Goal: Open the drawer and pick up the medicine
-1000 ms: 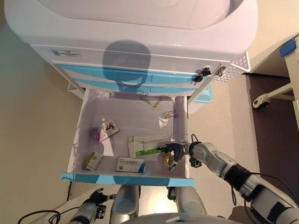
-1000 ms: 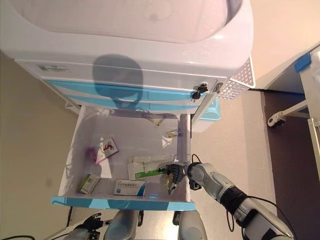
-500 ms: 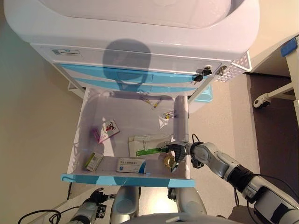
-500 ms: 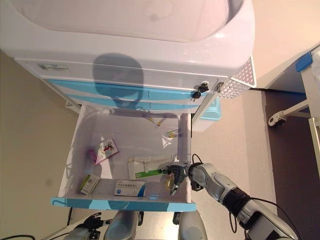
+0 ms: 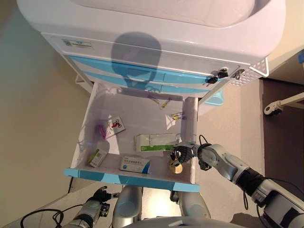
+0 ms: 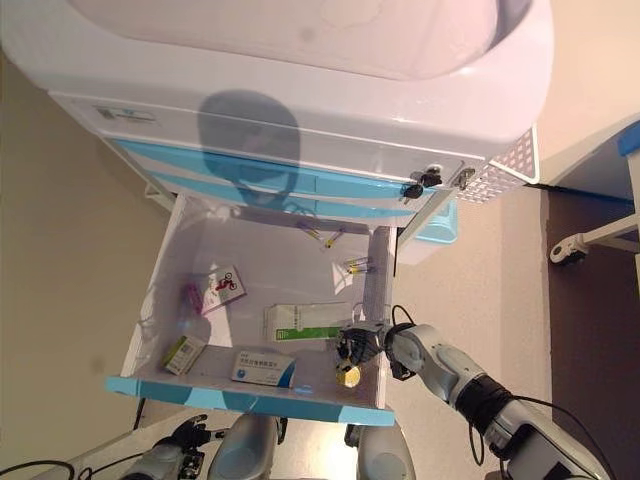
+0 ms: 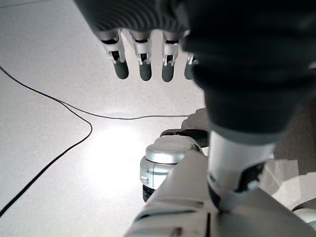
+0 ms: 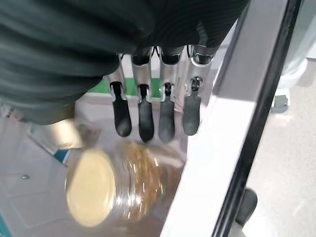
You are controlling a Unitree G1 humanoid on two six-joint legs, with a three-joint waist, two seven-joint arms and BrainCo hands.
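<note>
The left hand point(image 7: 148, 54) hangs low at the robot's left side, over the floor, its fingers straight and relaxed and holding nothing; above it the drawer point(image 5: 85, 137) of the white and blue cart point(image 5: 152, 42) stands pulled fully out. Inside, from the left: a small green and yellow box point(image 5: 97, 157) lies near the front left corner; behind it a pink packet point(image 5: 101, 131) sits just beside a white card with a red picture point(image 5: 114, 126); a white and blue box point(image 5: 135, 164) lies along the front wall; a white box with a green stripe point(image 5: 155, 142) lies near the middle; a few small ampoules point(image 5: 176, 115) are scattered toward the back right. At the front right corner lies the medicine, a small glass bottle with a yellow cap point(image 8: 106, 187), on its side close to the drawer's right wall; the right hand point(image 5: 182, 153) hovers directly above it, reaching in over that wall, its fingers point(image 8: 146, 118) partly curled and closing just over the bottle without curling round it.
</note>
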